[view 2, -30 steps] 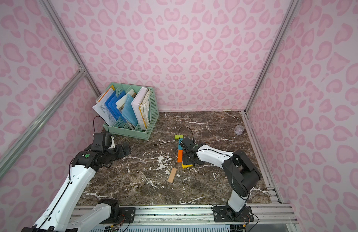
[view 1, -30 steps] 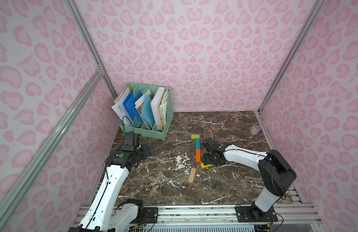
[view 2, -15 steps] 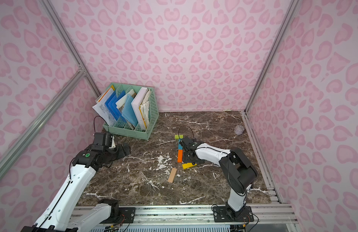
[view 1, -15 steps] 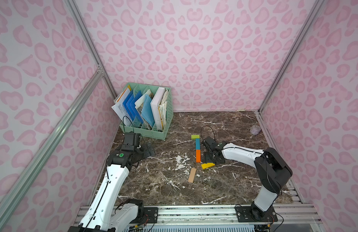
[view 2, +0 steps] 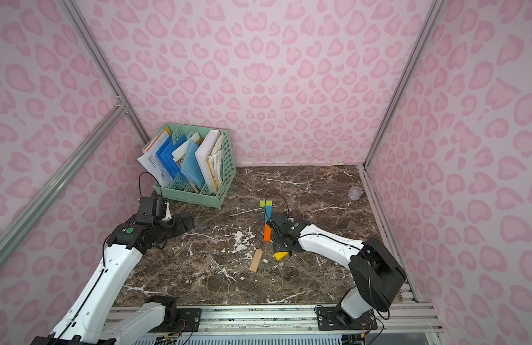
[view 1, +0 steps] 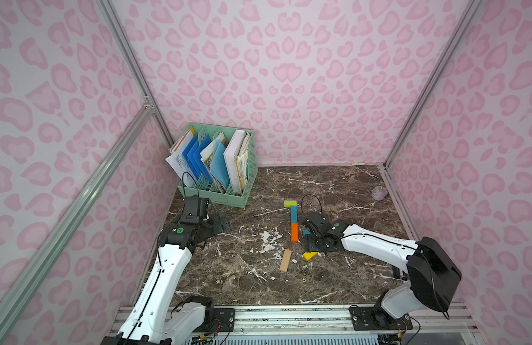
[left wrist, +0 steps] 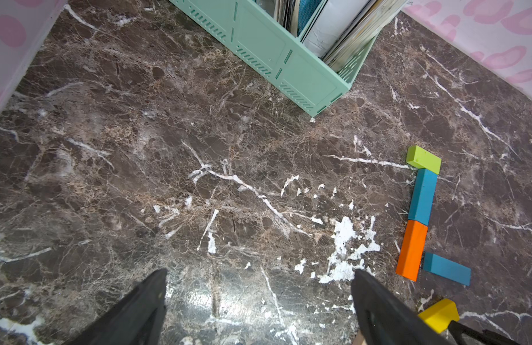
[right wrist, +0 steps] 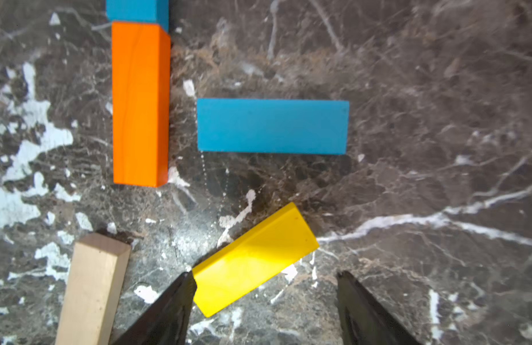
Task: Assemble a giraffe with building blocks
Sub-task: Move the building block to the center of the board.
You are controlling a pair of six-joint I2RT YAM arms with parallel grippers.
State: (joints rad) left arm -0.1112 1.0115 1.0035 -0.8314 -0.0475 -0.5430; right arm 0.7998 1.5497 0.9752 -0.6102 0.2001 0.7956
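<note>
Right wrist view: nearest the front edge of the table [right wrist: 438,119] lie the tan block [right wrist: 93,286] and skewed yellow block [right wrist: 254,260], over whose end the right gripper [right wrist: 266,277] has just returned, jaws apart, one touching it, nothing grasped. Beyond, the blue body block [right wrist: 273,126] sits just apart from the orange block [right wrist: 140,103], teal neck block [right wrist: 137,10] and lime head [view 1: 290,203] farther back; both legs await placing, left gripper [left wrist: 260,271] spread wide.
</note>
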